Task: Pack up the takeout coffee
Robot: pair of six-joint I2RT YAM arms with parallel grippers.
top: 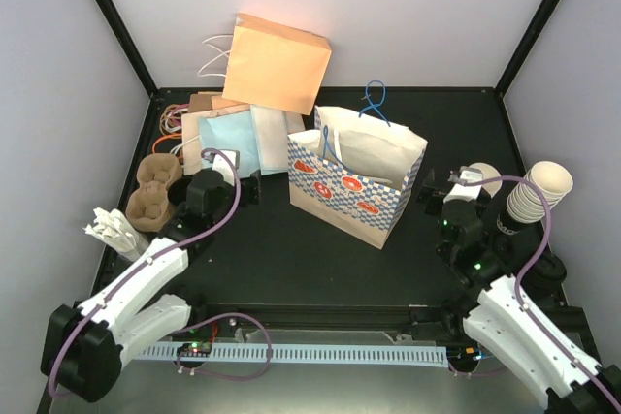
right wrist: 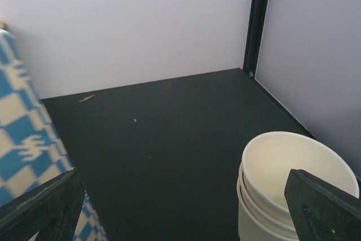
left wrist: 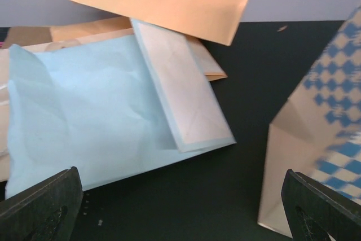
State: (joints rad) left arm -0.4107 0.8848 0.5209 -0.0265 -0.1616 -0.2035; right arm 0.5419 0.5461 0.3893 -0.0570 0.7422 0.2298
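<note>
You're pre-grasp: left pincer (left wrist: 180,210), right pincer (right wrist: 180,213) both wide open, empty. Next, shift right one onto cream-white paper cup (right wrist: 285,167).

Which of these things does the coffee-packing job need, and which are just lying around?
Likely for the job: short nest of white cups, open blue-checked bag.
Just lying about: orange bag, light-blue bags, pulp cup carriers, tilted cup stack.

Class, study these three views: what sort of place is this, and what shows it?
Probably a lab test cell staged as a takeout packing counter: robot arms bolted to a walled black table, paper bags piled at the back, stacked paper cups.
</note>
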